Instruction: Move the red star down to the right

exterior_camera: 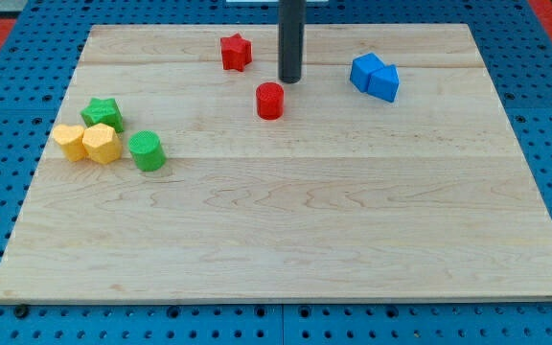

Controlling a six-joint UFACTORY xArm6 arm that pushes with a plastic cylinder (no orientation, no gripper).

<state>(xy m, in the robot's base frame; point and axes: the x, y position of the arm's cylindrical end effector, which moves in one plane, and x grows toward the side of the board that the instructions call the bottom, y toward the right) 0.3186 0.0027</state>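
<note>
The red star [236, 52] lies near the top of the wooden board [286, 240], left of centre. My tip [289, 80] stands on the board to the star's right and slightly below it, apart from it by a small gap. A red cylinder [270, 100] sits just below and left of my tip, close to it but not touching.
Two blue blocks [375, 77] sit together at the top right. At the left, a green star [103, 114], two yellow blocks [88, 143] and a green cylinder [147, 150] form a cluster. Blue pegboard surrounds the board.
</note>
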